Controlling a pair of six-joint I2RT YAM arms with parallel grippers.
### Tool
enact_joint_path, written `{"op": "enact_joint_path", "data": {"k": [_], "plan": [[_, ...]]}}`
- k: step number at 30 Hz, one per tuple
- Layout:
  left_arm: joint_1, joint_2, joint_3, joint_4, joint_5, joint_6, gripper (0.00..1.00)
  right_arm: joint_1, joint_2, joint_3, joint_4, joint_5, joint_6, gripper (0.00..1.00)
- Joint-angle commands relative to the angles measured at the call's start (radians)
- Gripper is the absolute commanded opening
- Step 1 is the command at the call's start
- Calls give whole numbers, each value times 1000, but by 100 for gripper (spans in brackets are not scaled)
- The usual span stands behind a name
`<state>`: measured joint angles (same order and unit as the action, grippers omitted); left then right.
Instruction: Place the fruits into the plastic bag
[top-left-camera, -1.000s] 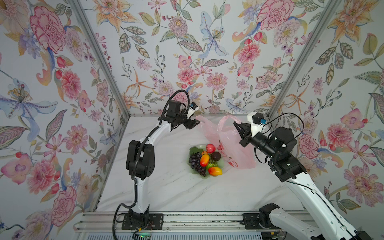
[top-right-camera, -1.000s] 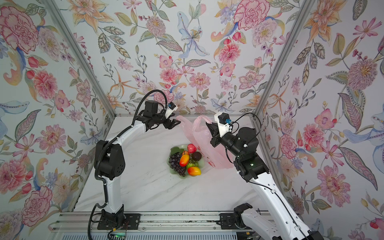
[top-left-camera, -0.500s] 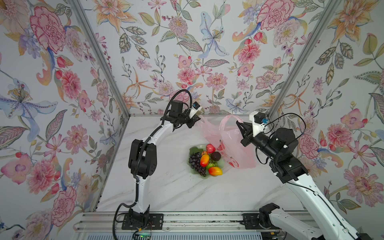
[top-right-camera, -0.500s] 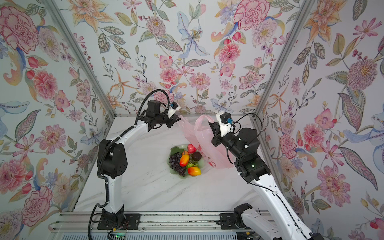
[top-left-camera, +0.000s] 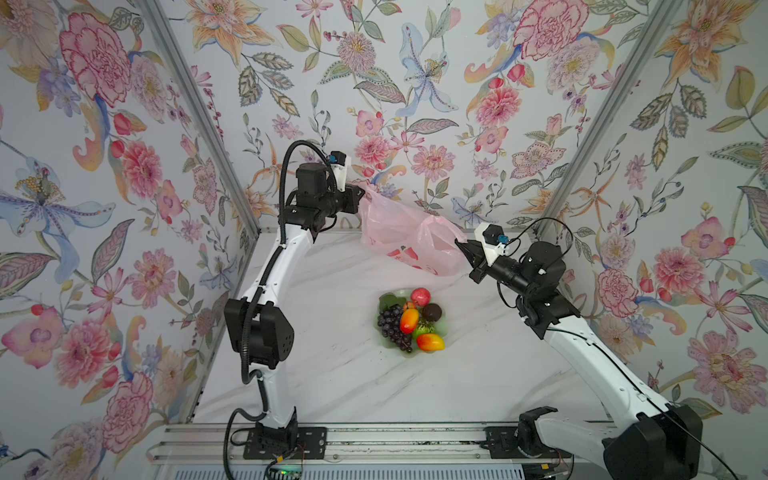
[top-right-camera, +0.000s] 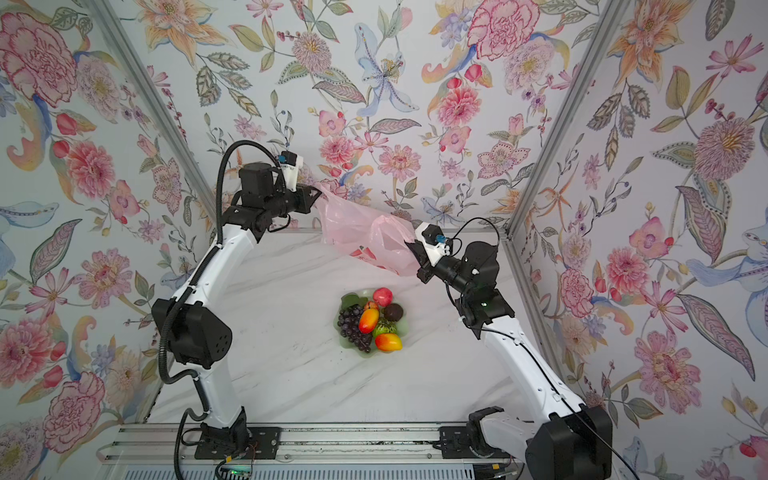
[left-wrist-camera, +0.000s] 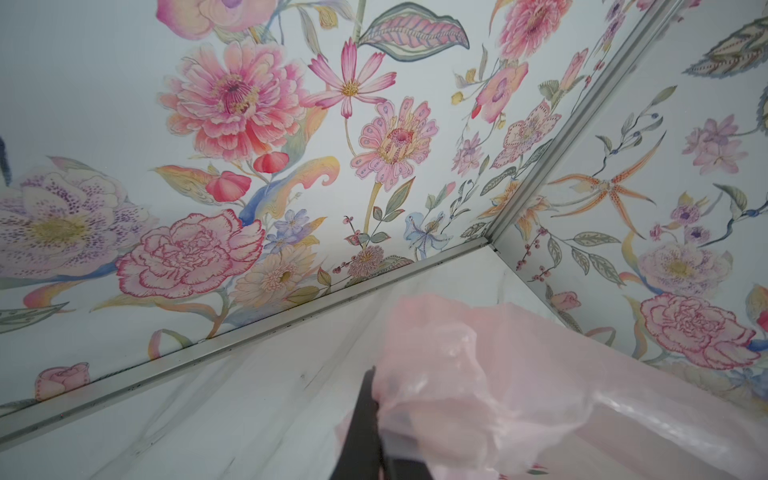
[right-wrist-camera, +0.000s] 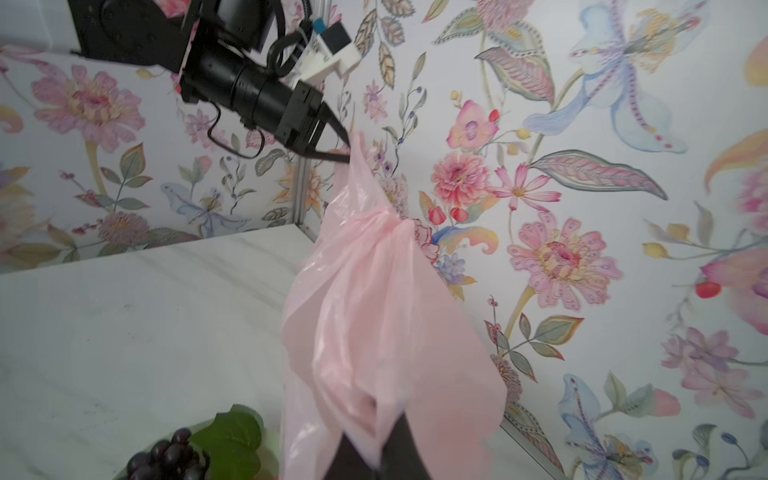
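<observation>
Holding stage: plastic bag (top-left-camera: 395, 232) strung betw. left gripper (top-left-camera: 360, 190) and right gripper (top-left-camera: 460, 244), both fingers pinched shut on its film, behind dish (top-left-camera: 445, 328). Fruits (top-left-camera: 409, 322) all in dish, none bagged. Next, prob.: spread the mouth w/o tearing, then free one arm to pick.

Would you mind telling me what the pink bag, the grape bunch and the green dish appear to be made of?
The pink bag: thin plastic film, glossy and translucent; it crinkles into sharp folds.
The grape bunch: likely moulded plastic, dark purple, with shiny highlights on each berry.
The green dish: pale, smooth, slightly see-through; plastic or glass, I cannot tell which.
</observation>
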<state>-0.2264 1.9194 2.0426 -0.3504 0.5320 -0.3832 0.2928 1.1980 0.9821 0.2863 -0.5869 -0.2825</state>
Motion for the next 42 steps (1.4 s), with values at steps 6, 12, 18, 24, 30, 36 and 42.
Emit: {"op": "enact_joint_path", "data": {"k": [6,12,18,24,30,36,42], "plan": [[-90,-119,-167,-83,-104,-123,0,-81,-99,-130,67,43,282,99],[-203,-107,-191,-73,-143,-173,0,-174,-150,22,-549,200,878,99],[-276,-67,-138,-138,-161,-175,0,-183,-101,203,-1115,204,1065,99],[-289,-66,-116,-161,-156,-174,0,-176,-200,91,-1165,198,1265,96],[-299,-82,-133,-160,-156,-170,0,-188,-201,4,-1135,256,1272,93],[-310,-101,-166,-141,-159,-182,0,-188,-119,-74,-983,260,1256,84],[-310,-111,-182,-150,-168,-181,0,-184,-16,-149,-807,270,1252,60]]}}
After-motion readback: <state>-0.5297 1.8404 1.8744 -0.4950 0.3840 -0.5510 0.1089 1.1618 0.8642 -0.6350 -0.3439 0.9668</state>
